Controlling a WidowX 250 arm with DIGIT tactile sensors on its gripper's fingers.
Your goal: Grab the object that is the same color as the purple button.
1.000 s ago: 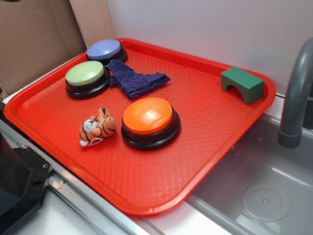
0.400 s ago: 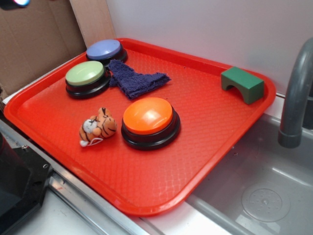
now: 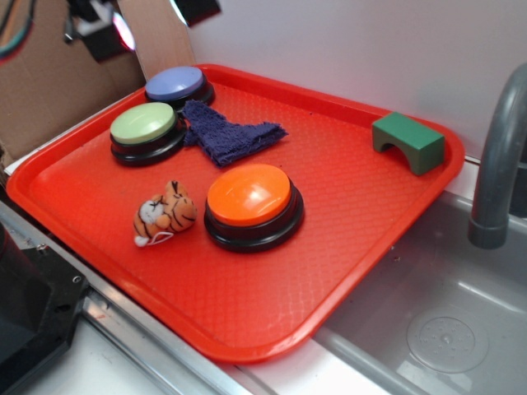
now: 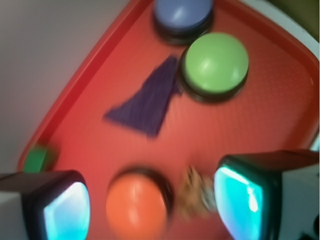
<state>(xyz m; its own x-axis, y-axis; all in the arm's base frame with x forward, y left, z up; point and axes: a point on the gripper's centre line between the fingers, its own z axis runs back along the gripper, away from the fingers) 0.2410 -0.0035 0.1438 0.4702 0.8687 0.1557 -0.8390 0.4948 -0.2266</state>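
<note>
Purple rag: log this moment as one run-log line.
gripper: open, high above tray | purple rag: untouched, beside purple button and green button | grasp: not yet done

Fuzzy cloth rag [image 3: 226,132]; textured plastic tray [image 3: 346,197]; glossy purple button [image 3: 174,83].

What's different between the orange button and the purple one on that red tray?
The orange button looks clearly bigger than the purple button. The orange button sits near the middle of the tray, beside a small tiger plush; the purple button sits at the far corner. A dark purple cloth lies right against the purple button, while the orange button stands apart from it. Both have a round domed top on a black base.
</note>
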